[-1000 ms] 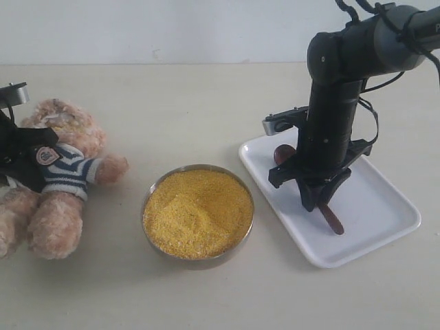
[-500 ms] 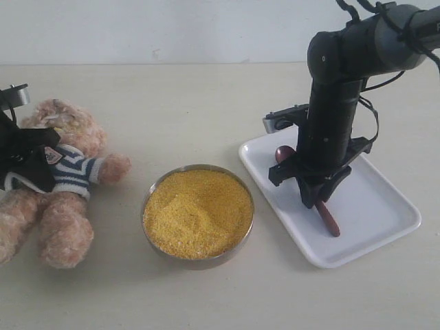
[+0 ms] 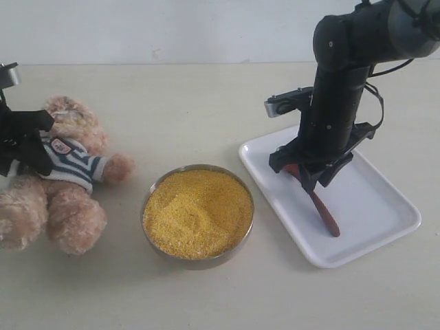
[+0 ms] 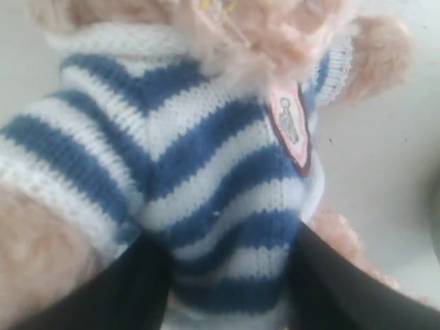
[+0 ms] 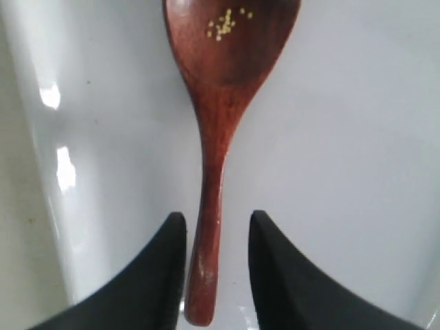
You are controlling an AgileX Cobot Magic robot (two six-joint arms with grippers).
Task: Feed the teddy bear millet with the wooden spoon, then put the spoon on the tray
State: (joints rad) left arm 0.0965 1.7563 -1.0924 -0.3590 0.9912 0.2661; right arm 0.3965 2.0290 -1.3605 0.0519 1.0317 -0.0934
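Lying flat on the white tray (image 3: 375, 206), the wooden spoon (image 5: 218, 130) sat between the spread fingers of the right hand (image 5: 216, 220), clear of both. The left hand (image 4: 227, 240) straddled the striped shirt of the teddy bear (image 3: 72, 206); whether it squeezed, I could not tell.

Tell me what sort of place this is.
Probably a staged robot test bench: a plain table against a blank wall, with a teddy bear, a bowl of millet and a tray beside a robot arm.
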